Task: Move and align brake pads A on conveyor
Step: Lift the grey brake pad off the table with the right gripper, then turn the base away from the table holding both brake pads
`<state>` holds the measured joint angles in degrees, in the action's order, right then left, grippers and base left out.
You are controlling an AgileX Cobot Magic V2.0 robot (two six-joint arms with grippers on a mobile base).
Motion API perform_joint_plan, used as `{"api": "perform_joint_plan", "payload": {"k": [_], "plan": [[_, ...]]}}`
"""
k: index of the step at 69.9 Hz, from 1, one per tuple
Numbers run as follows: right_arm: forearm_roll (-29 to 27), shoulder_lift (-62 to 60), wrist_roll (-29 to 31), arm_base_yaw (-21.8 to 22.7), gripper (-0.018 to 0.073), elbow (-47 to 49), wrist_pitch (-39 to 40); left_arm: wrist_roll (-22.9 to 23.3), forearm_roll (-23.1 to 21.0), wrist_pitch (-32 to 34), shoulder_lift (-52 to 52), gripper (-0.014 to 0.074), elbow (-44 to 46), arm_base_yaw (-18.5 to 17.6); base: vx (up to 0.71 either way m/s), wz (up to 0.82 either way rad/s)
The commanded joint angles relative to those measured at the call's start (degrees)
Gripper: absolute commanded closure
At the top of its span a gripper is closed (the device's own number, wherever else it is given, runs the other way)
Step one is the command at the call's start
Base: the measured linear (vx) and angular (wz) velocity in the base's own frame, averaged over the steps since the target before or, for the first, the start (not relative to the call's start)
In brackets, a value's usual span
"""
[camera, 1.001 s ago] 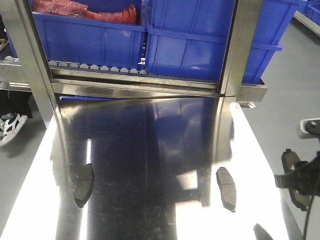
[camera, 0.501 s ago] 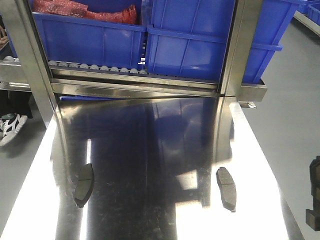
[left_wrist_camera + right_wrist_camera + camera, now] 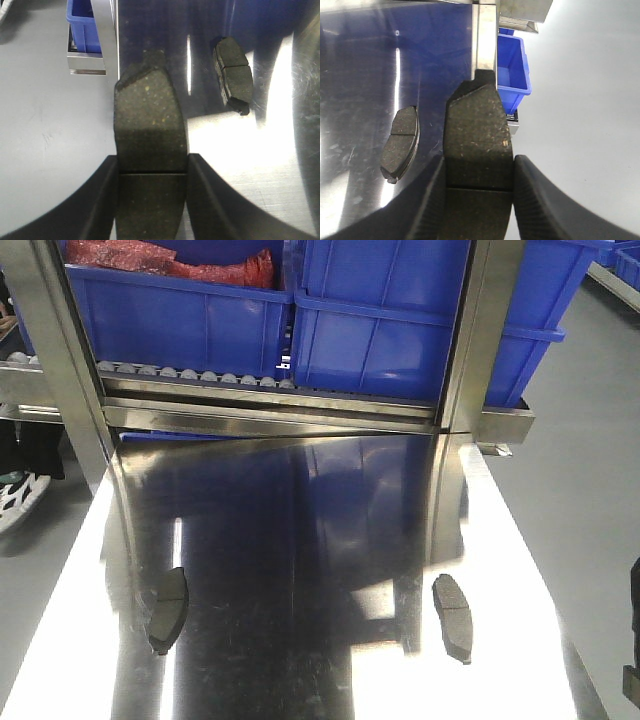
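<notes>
Setting: shiny steel conveyor (image 3: 300, 540) fills the front view, with a roller rack (image 3: 200, 375) of blue plastic bins (image 3: 380, 330) behind it and grey floor on both sides.
Left pad on conveyor: a curved grey-brown brake pad (image 3: 168, 609) lies flat near the conveyor's left edge; the left wrist view shows it too (image 3: 233, 74), up and to the right of the claw.
Left gripper (image 3: 151, 200): its two black fingers are closed against the long edges of another dark, speckled brake pad (image 3: 149, 135), gripping at the cross groove; that pad is held above the conveyor.
Right pad on conveyor: a fourth pad (image 3: 453, 616) lies flat near the right edge, apart from the left one; the right wrist view shows it (image 3: 400, 141) to the claw's left.
Right gripper (image 3: 477, 200): fingers likewise clamped on a scratched brown pad (image 3: 479, 140), held above the conveyor's right edge.
Step in hand: probably the carry, with one pad lifted in each claw and two already on the conveyor.
Next move: likely calls for bringing both held pads to the belt and setting them down level, lengthwise in line.
</notes>
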<state>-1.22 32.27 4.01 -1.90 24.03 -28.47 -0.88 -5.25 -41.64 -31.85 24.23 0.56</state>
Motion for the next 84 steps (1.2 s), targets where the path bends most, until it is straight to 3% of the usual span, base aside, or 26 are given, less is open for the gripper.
{"api": "perform_joint_plan", "payload": {"k": [1, 84], "plan": [[-0.4, -0.1, 0.6, 0.2, 0.0445, 1.8, 4.6, 0.0, -0.7, 4.2, 0.1, 0.0468, 1.7, -0.3, 0.00, 0.00], [-0.6, -0.1, 0.6, 0.2, 0.0445, 1.8, 4.3, 0.0, -0.7, 4.2, 0.1, 0.0468, 1.7, -0.3, 0.00, 0.00]]}}
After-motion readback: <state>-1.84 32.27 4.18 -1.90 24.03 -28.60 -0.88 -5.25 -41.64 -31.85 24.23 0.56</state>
